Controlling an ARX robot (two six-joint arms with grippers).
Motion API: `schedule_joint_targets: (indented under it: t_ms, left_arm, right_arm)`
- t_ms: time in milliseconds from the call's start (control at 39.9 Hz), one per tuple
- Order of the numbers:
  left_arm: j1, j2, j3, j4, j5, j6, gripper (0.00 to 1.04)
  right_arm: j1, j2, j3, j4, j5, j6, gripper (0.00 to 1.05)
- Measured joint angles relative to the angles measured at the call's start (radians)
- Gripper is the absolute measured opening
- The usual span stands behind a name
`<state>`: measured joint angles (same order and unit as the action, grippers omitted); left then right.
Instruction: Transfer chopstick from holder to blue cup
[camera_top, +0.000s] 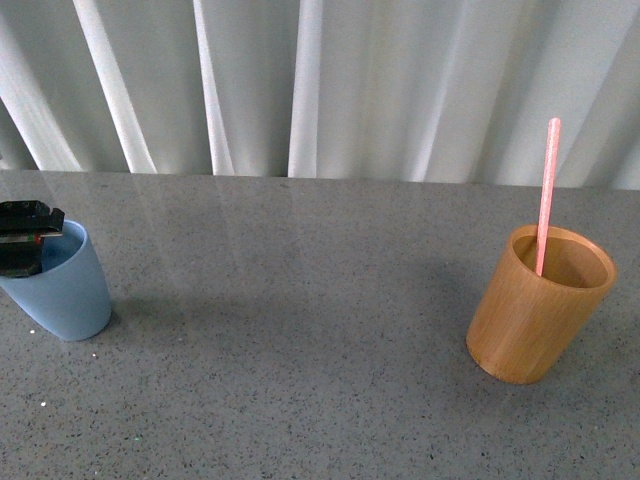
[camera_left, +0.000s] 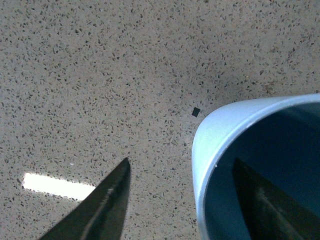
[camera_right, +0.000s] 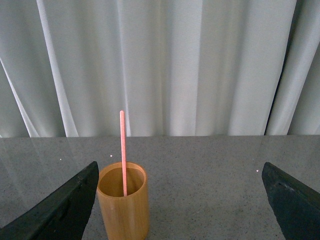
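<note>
Chopstick (camera_right: 122, 150) handling is judged from the right gripper (camera_right: 180, 170), spread wide and empty before the holder (camera_right: 123, 205) where the stick is stood nearly upright: light, stiff, thin, probably slippery, it is best pinched above the rim, while the left gripper (camera_left: 182, 162) is parted astride the wall of the blue cup (camera_left: 210, 131).

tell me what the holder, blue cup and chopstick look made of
The holder looks like bamboo or wood: orange-brown with faint grain. The blue cup looks like matte plastic: smooth, even colour. The chopstick, evenly salmon-pink, may be plastic; unclear.
</note>
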<state>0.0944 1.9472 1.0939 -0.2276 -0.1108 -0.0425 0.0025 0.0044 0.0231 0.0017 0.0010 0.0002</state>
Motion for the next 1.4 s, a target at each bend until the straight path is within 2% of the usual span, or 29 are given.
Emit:
schedule_joint_targets:
  t_ms: [75, 326, 376, 401, 727, 902, 1078, 1404]
  left_arm:
    - [-0.008, 0.01, 0.01, -0.009, 0.006, 0.0, 0.49]
    - [-0.037, 0.012, 0.015, -0.023, 0.016, -0.004, 0.15]
    - [-0.046, 0.012, 0.016, -0.028, 0.018, -0.003, 0.05]
    - [-0.05, 0.011, 0.016, -0.028, 0.02, -0.005, 0.03]
    - [-0.101, -0.135, 0.031, -0.131, 0.076, 0.012, 0.04]
    - [-0.251, -0.239, 0.035, -0.159, 0.1, 0.005, 0.04]
    - [-0.453, -0.22, 0.019, -0.123, 0.091, -0.039, 0.04]
    - [-0.583, -0.071, 0.019, -0.071, 0.049, -0.076, 0.04]
  right_arm:
    - [0.0, 0.0, 0.0, 0.0, 0.0, 0.0, 0.95]
    - [0.0, 0.0, 0.0, 0.0, 0.0, 0.0, 0.95]
    - [0.0, 0.0, 0.0, 0.0, 0.0, 0.0, 0.95]
    - [0.0, 0.0, 0.0, 0.0, 0.0, 0.0, 0.95]
    - [0.0, 0.0, 0.0, 0.0, 0.0, 0.0, 0.95]
    - [0.0, 0.0, 0.0, 0.0, 0.0, 0.0, 0.95]
    - [0.0, 0.0, 0.0, 0.0, 0.0, 0.0, 0.95]
    - [0.0, 0.0, 0.0, 0.0, 0.0, 0.0, 0.95]
